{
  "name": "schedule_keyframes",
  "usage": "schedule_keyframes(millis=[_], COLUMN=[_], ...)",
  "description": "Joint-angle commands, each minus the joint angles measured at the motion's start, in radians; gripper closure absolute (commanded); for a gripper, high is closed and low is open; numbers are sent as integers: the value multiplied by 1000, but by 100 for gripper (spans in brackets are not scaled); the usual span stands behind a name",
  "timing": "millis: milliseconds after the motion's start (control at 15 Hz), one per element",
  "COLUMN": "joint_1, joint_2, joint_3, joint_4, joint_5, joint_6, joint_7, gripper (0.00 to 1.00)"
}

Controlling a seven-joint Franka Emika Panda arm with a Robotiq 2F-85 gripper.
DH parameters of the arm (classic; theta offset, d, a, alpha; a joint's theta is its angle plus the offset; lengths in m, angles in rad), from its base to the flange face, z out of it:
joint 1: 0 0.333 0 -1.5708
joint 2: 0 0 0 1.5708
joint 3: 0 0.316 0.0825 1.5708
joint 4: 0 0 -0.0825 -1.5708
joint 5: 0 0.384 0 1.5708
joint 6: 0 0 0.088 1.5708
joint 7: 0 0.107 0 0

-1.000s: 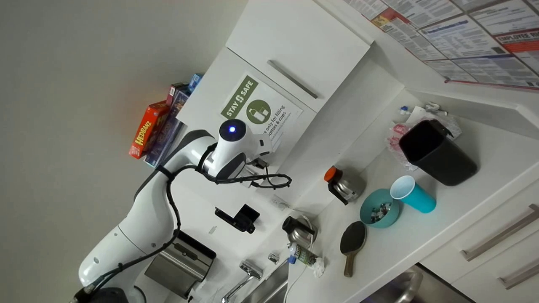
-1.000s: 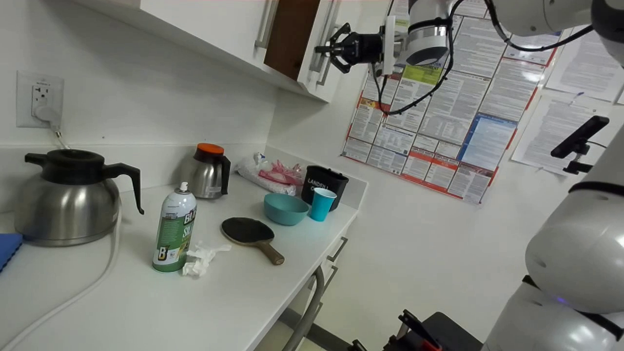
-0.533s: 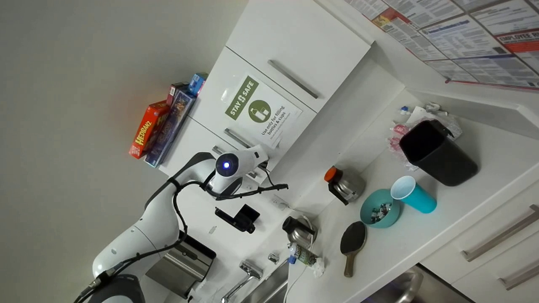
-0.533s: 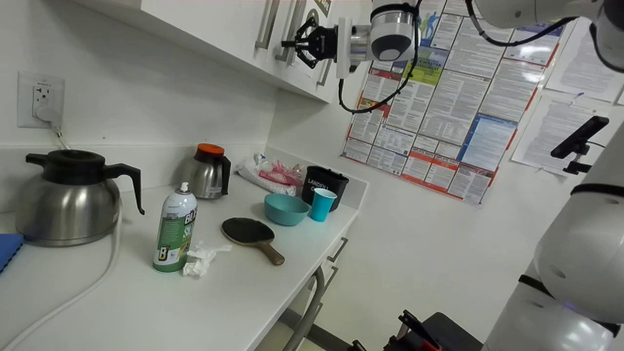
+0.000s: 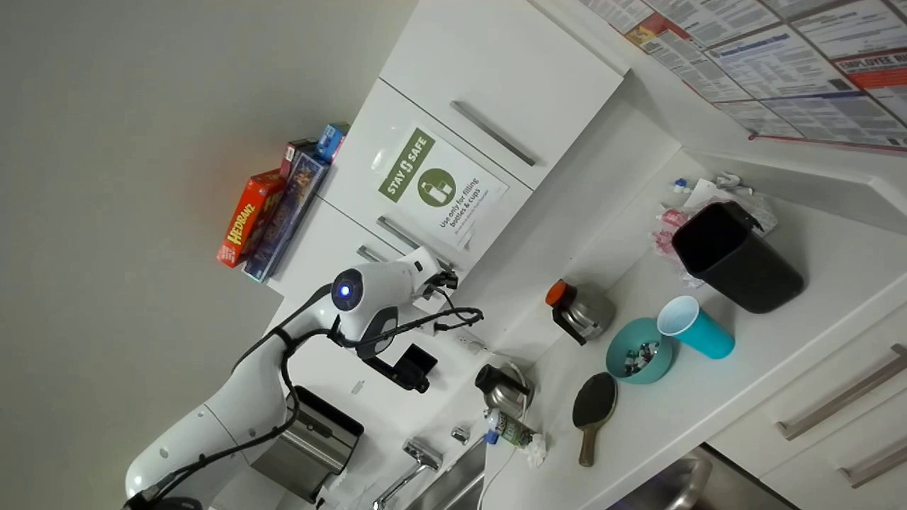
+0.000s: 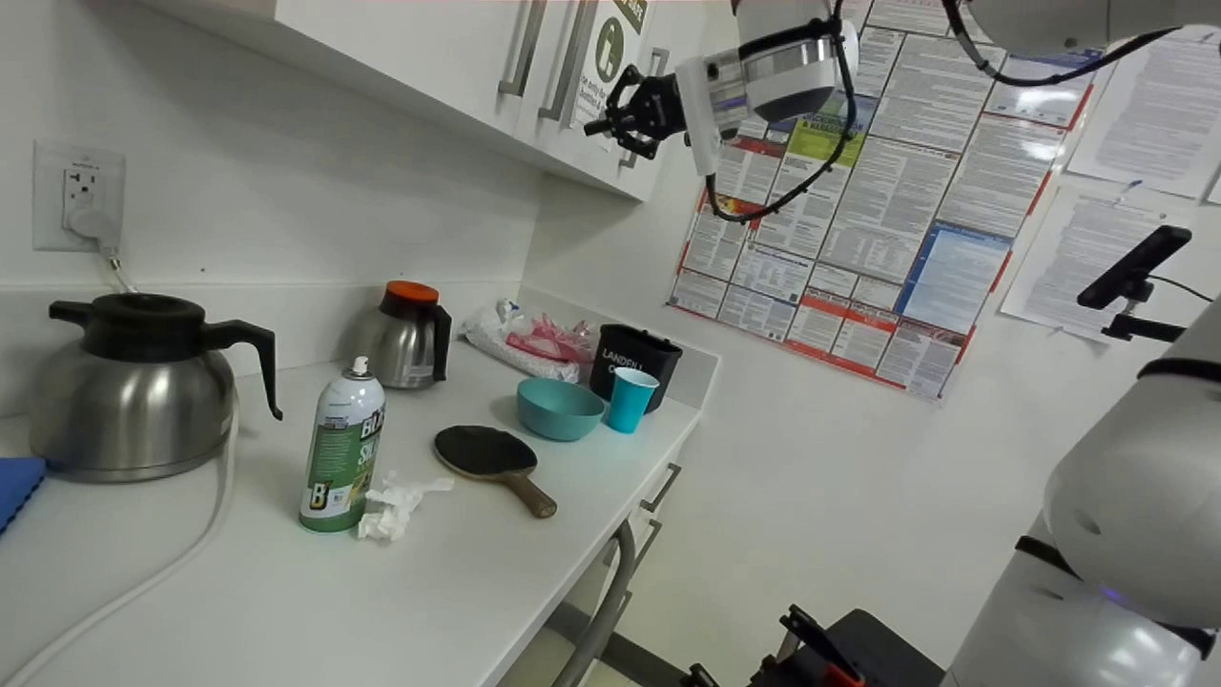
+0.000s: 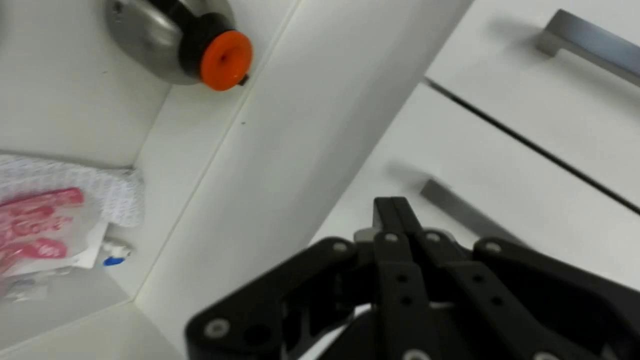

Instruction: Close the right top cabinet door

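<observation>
Where the wrist view looks along it, the gripper [image 7: 393,206] has its black fingers [image 7: 384,216] pressed together, the tips near a grey handle [image 7: 467,212]; whether they touch anything is unclear. In an exterior view the right top cabinet door [image 5: 368,170] lies flush with the neighbouring doors [image 5: 489,57], its label [image 5: 468,212] uncovered, green emblem [image 5: 436,187] included, though the arm [image 5: 241,397] hides most of the gripper there. In an exterior view the fingers show in profile before that door, covering part of the label and of a farther handle [image 6: 658,63]. Lower down, the wrist view catches a steel carafe [image 7: 145,40] nearly end-on by its orange lid [image 7: 226,60], while both exterior views show it upright on the counter [image 6: 458,592]. In an exterior view the teal bowl [image 6: 560,412] offers just its outer wall; in an exterior view small pieces [image 5: 641,359] appear inside. The black bin [image 6: 660,355] turns its LANDFILL lettering to an exterior view, and a red HEDBANZ box [image 5: 248,219] above the doors shows in an exterior view.
</observation>
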Motion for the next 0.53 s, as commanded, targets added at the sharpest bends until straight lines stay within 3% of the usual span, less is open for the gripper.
schedule_keyframes(millis=[0,200,267,467], joint_1=[-179,-276,-209,-252], joint_2=[-149,-215,-223,-247], joint_3=[67,51,-31,-43], joint_4=[-156,-150,-141,-90], joint_5=[-288,-560,-644,-767], joint_6=[-76,-306,-386,-655], joint_7=[186,337,370,383], gripper=[100,100,100,100])
